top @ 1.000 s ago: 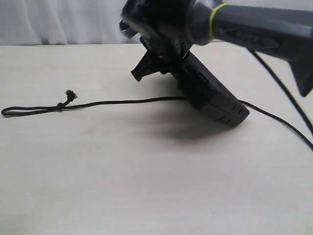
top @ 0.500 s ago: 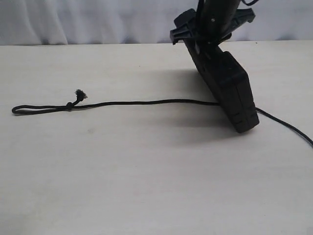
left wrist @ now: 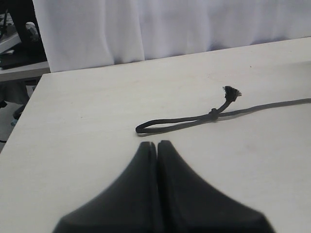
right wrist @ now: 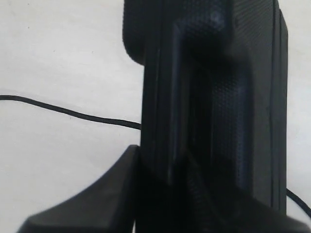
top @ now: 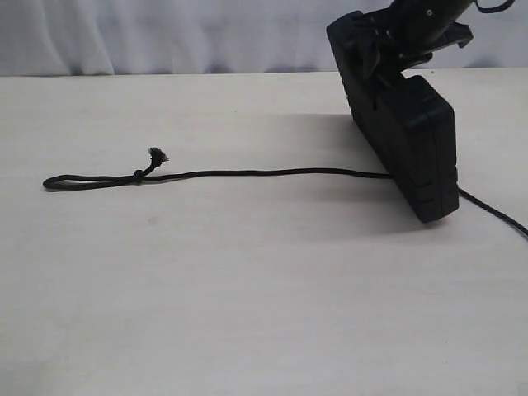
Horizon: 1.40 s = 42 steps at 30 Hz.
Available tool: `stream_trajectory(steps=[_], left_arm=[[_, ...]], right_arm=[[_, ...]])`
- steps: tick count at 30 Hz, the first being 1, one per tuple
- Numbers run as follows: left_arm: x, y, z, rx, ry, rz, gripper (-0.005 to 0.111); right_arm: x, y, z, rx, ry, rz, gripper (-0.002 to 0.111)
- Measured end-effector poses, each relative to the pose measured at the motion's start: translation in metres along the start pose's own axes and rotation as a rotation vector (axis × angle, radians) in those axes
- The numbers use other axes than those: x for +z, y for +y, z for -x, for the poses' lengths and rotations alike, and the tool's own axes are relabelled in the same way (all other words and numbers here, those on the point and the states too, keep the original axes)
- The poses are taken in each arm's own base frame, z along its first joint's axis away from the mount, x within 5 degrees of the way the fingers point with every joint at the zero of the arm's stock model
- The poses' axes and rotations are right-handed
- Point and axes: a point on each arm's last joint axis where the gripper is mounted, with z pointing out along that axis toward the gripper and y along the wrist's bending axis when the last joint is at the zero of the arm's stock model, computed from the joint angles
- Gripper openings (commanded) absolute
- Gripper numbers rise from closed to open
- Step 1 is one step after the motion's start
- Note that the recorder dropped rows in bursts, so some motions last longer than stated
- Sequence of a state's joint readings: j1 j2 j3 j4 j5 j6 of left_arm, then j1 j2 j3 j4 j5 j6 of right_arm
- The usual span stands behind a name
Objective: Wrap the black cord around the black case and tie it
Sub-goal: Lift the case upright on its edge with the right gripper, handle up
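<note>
Now right gripper point(top: 394, 51) clamps tilted black case point(top: 417, 148); black cord point(top: 247, 173) outstretched.

The black case point(right wrist: 228, 97) is showing matt, pebbled plastic; the black cord point(top: 247, 172) is looking braided, its tip frayed.

A pale table point(top: 247, 313) fills the scene. A white curtain point(top: 124, 37) hangs behind it, and dark clutter point(left wrist: 17, 48) sits past one corner.
</note>
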State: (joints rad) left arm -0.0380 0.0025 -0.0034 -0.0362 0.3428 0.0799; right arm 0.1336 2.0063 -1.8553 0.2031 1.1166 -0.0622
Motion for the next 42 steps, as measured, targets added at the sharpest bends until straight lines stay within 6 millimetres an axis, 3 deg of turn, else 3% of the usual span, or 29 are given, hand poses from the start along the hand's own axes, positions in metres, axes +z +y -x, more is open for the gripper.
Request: stream_trajectory(steps=[6, 17, 30, 42], left_arm=[[0.0, 0.0, 0.0, 0.0, 0.0, 0.0, 0.0], [0.0, 0.0, 0.0, 0.0, 0.0, 0.0, 0.0], [0.0, 0.0, 0.0, 0.0, 0.0, 0.0, 0.0], [0.0, 0.0, 0.0, 0.0, 0.0, 0.0, 0.0]], right_arm=[[-0.01, -0.013, -0.001, 0.015, -0.018, 0.052, 0.004], [-0.049, -0.001, -0.004, 0.025, -0.1, 0.107, 0.004], [-0.021, -0.005, -0.038, 0.128, -0.288, 0.096, 0.004], [-0.013, 0.029, -0.047, 0.052, -0.303, 0.121, 0.004]])
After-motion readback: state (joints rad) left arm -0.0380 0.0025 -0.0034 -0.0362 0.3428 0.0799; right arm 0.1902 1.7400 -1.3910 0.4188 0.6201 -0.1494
